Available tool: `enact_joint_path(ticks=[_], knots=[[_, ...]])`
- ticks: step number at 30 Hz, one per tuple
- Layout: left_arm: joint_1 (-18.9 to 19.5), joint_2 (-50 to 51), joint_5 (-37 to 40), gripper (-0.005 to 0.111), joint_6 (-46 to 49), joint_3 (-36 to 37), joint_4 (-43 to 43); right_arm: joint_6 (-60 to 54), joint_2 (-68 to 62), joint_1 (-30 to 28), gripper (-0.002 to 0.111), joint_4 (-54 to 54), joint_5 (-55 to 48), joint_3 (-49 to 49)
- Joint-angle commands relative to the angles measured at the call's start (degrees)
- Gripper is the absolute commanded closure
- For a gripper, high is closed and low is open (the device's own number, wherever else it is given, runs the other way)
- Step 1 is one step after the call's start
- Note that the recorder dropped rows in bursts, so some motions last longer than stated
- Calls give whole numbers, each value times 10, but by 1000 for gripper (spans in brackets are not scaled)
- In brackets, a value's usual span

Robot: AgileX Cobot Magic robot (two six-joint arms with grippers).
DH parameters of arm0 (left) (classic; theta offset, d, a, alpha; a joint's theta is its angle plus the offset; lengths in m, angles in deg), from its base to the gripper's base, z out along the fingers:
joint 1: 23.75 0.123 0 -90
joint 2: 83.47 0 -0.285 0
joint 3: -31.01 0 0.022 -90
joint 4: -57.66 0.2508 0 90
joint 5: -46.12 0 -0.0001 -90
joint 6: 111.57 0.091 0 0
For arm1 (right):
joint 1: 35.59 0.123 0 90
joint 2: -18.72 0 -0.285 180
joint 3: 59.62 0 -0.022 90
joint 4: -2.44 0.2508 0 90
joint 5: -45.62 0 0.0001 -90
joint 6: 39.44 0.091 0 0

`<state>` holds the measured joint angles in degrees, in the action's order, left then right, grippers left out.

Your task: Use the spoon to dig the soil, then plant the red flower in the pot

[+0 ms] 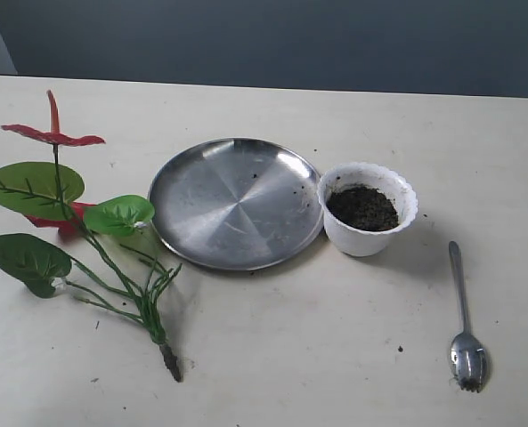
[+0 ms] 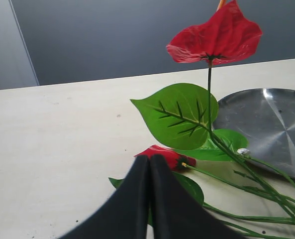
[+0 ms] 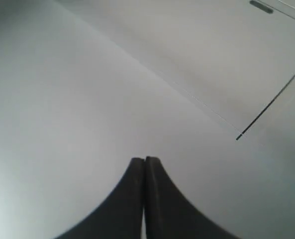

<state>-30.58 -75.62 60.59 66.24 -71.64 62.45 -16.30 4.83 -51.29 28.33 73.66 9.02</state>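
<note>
exterior view shows no arms: the red flower lies on the table left of the steel plate, the pot of soil touches the plate's right rim, and the spoon lies well right. left wrist view alone shows the left gripper pressed closed beside a bloom; right wrist view shows the right gripper closed, empty, facing a pale surface.

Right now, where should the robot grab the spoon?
Probably mid-handle of the spoon, from straight above, gripper fingers closing across it. It lies flat on the table, handle thin and bare, toothed bowl end away from the pot.
</note>
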Motion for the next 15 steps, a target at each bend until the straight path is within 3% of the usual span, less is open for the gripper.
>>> enact_joint_path(ticks=[1,3,6,11,15], knots=[[-3,-1,-8,106,-2,-1,0,-98,-101,-2,109,-256,-169,-115],[-3,-1,-8,106,-2,-1,0,-96,-173,-2,109,-344,-271,-181],[-3,-1,-8,106,-2,-1,0,-103,-283,-2,109,-374,-455,-291],[-3,-1,-8,106,-2,-1,0,-177,-463,14,109,-328,-698,-442],[-3,-1,-8,106,-2,-1,0,-177,-585,66,109,-288,-816,-506]])
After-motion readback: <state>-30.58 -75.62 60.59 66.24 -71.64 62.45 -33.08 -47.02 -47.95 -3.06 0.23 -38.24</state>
